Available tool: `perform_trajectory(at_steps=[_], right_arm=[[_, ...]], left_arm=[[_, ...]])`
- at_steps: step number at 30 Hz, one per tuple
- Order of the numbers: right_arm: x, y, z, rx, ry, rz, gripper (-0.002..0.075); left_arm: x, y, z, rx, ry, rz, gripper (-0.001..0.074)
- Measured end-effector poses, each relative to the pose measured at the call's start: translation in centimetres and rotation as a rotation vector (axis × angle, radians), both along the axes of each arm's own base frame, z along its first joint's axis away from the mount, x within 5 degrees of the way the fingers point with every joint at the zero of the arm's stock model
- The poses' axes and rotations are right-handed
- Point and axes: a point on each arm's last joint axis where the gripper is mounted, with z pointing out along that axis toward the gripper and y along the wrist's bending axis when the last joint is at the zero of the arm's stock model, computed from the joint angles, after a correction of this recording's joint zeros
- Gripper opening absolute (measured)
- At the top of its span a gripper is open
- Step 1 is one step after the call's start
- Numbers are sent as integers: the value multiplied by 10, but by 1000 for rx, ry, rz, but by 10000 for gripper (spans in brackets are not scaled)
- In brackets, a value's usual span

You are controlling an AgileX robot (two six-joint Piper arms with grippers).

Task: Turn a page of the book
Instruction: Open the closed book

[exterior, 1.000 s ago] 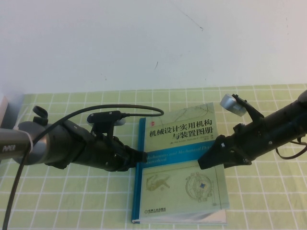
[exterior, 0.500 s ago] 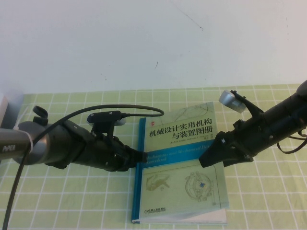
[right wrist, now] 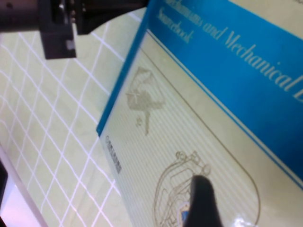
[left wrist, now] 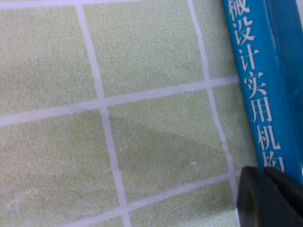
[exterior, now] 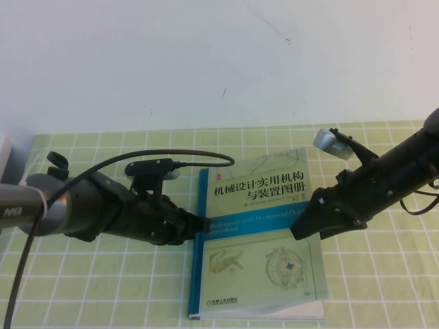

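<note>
A green gridded tablecloth (exterior: 82,288) under a white wall is seen from above; the book, its cover partly lifted, lies centrally near the front edge. The left gripper (exterior: 200,225) is set against its spine, the right gripper (exterior: 305,226) above its right cover. In neither wrist view can jaw state be told.

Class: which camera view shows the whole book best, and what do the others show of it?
The high view: the whole book lies, its cover partly lifted, with the left gripper at its spine and the right gripper above its right cover. The left wrist view shows only its spine; the right wrist view, part of the cover.
</note>
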Motion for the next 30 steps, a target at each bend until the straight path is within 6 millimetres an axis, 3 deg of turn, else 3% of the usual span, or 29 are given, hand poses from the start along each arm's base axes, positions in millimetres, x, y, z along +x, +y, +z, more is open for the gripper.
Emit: perform_trajectory(at_steps=[30], right_arm=[[0, 1, 0, -18, 5, 3, 446]], left_arm=[[0, 0, 0, -2, 2, 3, -4]])
